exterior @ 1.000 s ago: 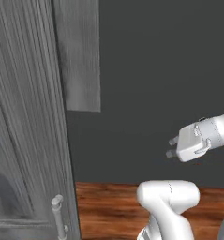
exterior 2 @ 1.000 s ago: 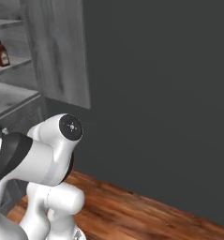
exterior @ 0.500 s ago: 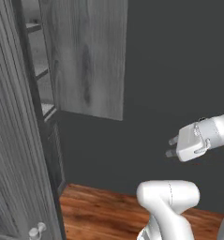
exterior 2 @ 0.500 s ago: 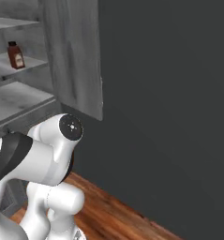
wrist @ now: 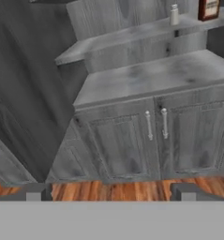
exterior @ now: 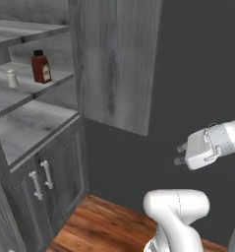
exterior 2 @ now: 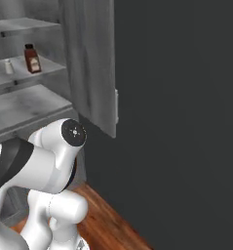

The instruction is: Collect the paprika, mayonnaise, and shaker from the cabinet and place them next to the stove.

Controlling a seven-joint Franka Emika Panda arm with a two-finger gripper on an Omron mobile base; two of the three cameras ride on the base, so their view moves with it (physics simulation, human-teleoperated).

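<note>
With your gripper [exterior: 178, 154] spread wide and empty, raise it toward the paprika [exterior: 41, 67] and shaker [exterior: 12, 78], both well above and beyond it.

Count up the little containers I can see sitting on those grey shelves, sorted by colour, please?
Dark red bottle with black cap: 1, the paprika
Pale beige-white: 1, the shaker
Total: 2, both on the same shelf of the cabinet
</note>
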